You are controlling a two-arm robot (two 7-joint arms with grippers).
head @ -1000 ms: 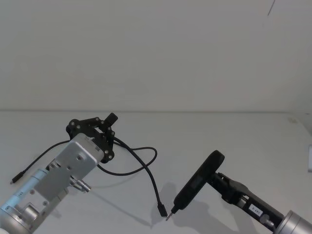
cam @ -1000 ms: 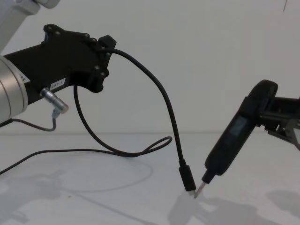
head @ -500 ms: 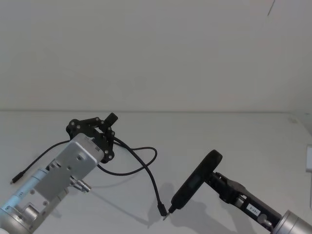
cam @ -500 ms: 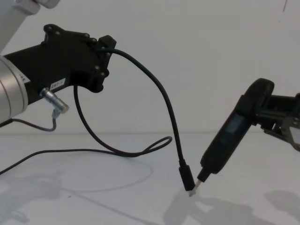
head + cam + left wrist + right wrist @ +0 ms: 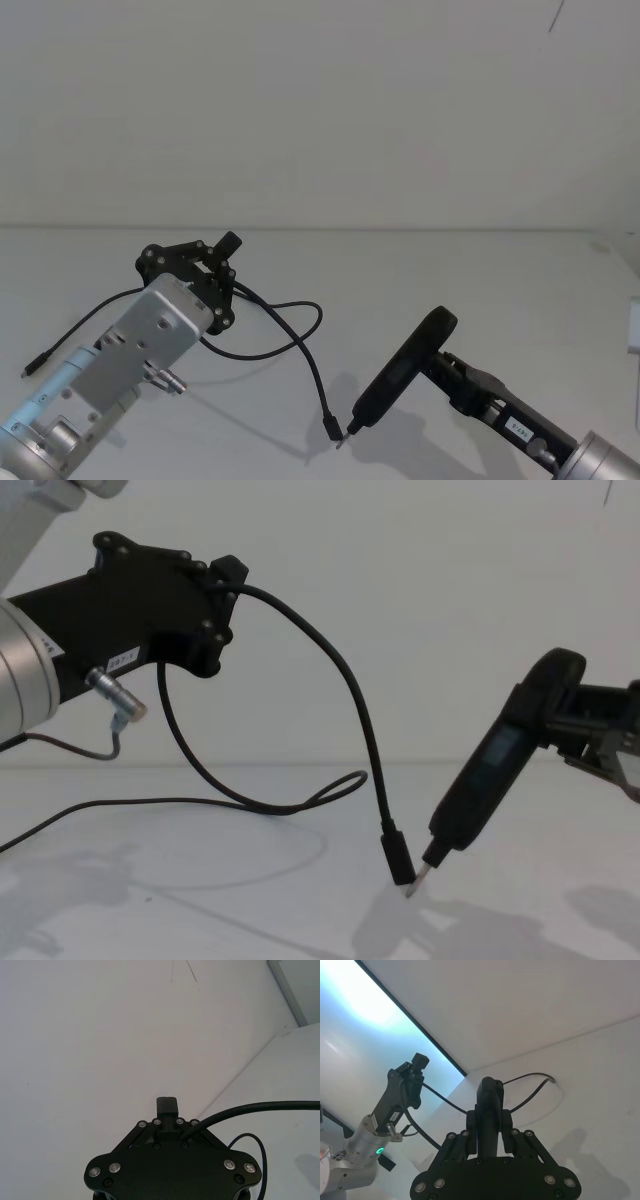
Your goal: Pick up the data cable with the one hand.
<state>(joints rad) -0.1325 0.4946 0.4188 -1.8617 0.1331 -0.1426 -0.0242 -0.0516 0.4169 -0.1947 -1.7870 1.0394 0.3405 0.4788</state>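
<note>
My left gripper [image 5: 228, 244] is raised above the table's left half and is shut on the data cable [image 5: 313, 372]. The black cord leaves the fingertips [image 5: 230, 570] and arcs down to its plug [image 5: 398, 860], which hangs just above the table. The wrist view shows the cord [image 5: 250, 1108] leaving the closed left gripper [image 5: 167, 1107]. A second length loops onto the table [image 5: 300, 802]. My right gripper [image 5: 455, 368] comes in low from the right, shut on a black pen-shaped screwdriver [image 5: 498, 765]. The screwdriver's tip [image 5: 420, 882] is right beside the plug.
The cable's far end [image 5: 30, 368] lies on the white table at the left. A short grey wire with a metal connector [image 5: 115, 698] hangs off my left wrist. A white object [image 5: 634, 326] sits at the right edge. A plain white wall stands behind.
The right gripper has kept the screwdriver's tip right beside the hanging plug. The left gripper and the cable have held still.
</note>
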